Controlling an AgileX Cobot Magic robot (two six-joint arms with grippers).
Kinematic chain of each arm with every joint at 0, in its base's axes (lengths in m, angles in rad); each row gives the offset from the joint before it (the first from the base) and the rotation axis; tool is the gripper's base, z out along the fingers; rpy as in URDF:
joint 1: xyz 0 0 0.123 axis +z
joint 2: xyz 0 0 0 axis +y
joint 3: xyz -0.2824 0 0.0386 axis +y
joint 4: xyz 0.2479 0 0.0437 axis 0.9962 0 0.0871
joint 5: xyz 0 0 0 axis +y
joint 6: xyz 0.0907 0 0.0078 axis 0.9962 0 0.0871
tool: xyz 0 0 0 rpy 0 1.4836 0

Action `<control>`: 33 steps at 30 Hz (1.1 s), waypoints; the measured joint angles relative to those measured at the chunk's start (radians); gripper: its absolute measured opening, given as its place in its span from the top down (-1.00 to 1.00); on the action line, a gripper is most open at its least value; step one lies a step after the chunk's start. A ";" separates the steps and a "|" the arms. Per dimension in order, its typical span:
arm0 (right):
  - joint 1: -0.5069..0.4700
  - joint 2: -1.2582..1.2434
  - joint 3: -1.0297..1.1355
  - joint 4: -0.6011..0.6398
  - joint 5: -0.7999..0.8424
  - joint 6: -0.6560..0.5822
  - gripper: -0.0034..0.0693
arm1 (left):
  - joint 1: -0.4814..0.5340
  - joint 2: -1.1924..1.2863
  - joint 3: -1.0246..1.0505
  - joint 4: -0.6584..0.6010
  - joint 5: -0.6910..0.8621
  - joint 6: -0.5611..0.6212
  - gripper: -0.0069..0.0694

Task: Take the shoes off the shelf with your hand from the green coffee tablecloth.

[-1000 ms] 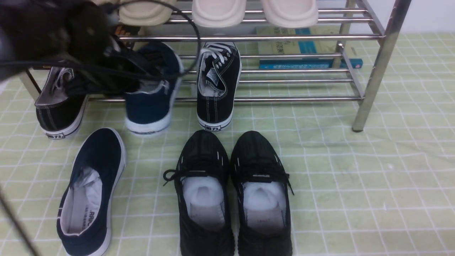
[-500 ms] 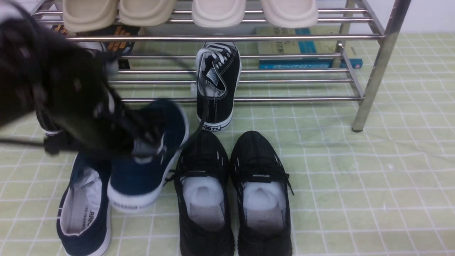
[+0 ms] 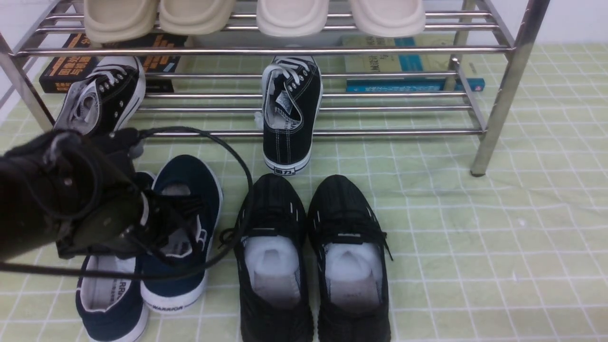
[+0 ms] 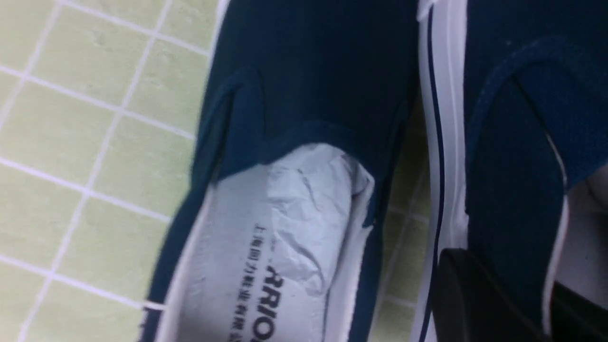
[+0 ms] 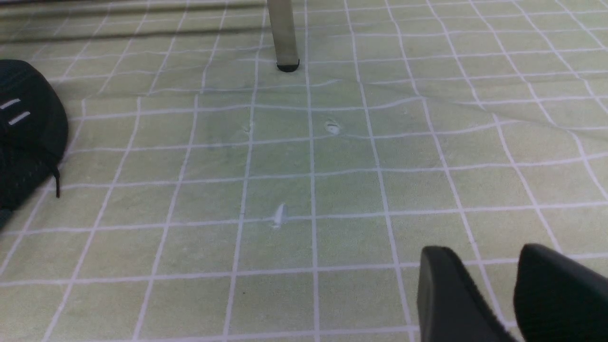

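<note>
**Op:** Left arm status?

**Eng:** Your left gripper (image 3: 173,235) is low over the pale yellow-green tablecloth with thin white grid lines (image 3: 475,237), in front of the two-tier chrome-tube shoe shelf (image 3: 498,95). The jaws are pinched onto the side wall of one navy-blue canvas slip-on with a white WARRIOR sole (image 3: 190,185). In your wrist view one dark finger (image 4: 470,294) sits against the outside of that wall.

**Op:** Is the shoe off the shelf?

**Eng:** Yes. It's clear of the rails, toe toward the shelf, heel toward you. It looks down on the surface, but I can't tell if it's fully seated.

**Op:** And its mate?

**Eng:** The second navy slip-on (image 3: 111,304) lies flat on the cloth just left of the held one, parallel to it. Crumpled white paper stuffing (image 4: 323,190) shows inside. The wrist view shows a sliver of cloth between the two.

**Op:** What's nearby?

**Eng:** A pair of all-black mesh lace-up sneakers (image 3: 273,209) stands just right of the held shoe, and your black cable loop (image 3: 237,161) crosses the nearer one. One black canvas sneaker with white laces (image 3: 289,118) has its toe on the lower rails and its heel on the cloth. Its twin (image 3: 102,95) sits at the lower tier's left end. Beige slippers (image 3: 292,16) are on the top tier, and books (image 3: 408,61) lie behind the shelf.

**Op:** Right arm?

**Eng:** Your right gripper (image 5: 487,256) is low over bare cloth, facing a shelf leg. The jaws are slightly spread with nothing between them.
</note>
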 joint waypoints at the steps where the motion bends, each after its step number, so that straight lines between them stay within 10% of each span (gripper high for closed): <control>1: 0.000 0.000 0.000 0.000 0.000 0.000 0.25 | 0.000 0.005 0.017 0.001 -0.037 -0.019 0.74; 14: 0.000 0.000 0.000 0.000 -0.001 0.000 0.25 | -0.001 0.052 0.035 0.011 -0.083 -0.068 0.64; 27: 0.000 0.000 0.000 0.000 -0.001 0.000 0.25 | -0.001 -0.045 0.035 -0.085 -0.029 -0.017 -0.34; 33: 0.000 0.000 0.000 0.000 -0.001 0.000 0.25 | -0.001 -0.215 -0.006 -0.116 0.035 0.010 -0.43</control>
